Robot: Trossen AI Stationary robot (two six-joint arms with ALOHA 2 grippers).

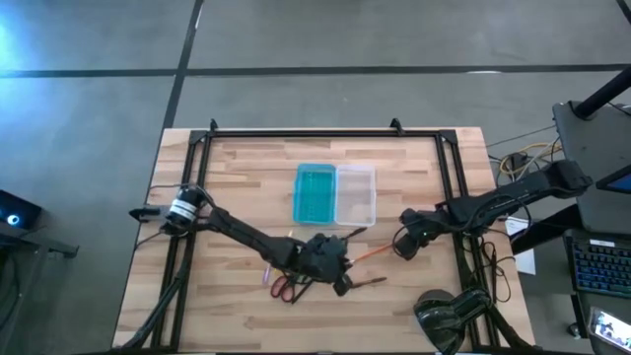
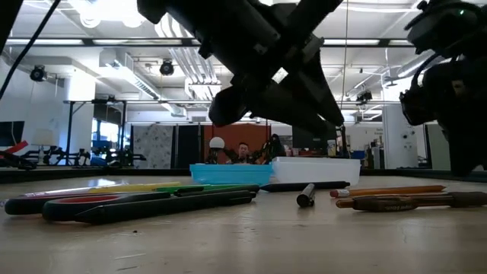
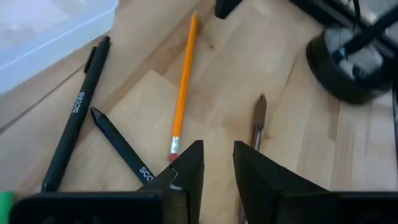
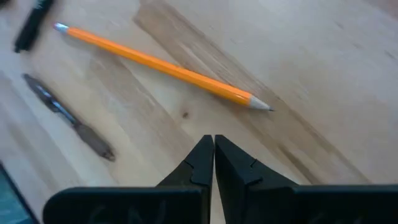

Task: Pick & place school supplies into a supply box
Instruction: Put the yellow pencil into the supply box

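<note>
Both arms are dark, slim and jointed, with black cables trailing from their bases. The left arm [image 1: 237, 232] carries a white-and-silver ring near its shoulder. Each claw ends in two matte black, wedge-shaped fingers [image 3: 189, 171] mounted on a flat black bar.

Pencil [image 1: 369, 254] on table [image 1: 246, 168] between both arms, near supply box [image 1: 335, 193].

- The supply box [image 1: 336, 193] lies open and flat on the wood: teal half on one side, clear half on the other.
- Orange pencil [image 1: 369, 254] lies flat near the box's clear half.
- Brown pen [image 1: 369, 282] lies beyond the pencil.
- Red-handled scissors [image 1: 283, 288] lie flat, farther from the teal half.
</note>
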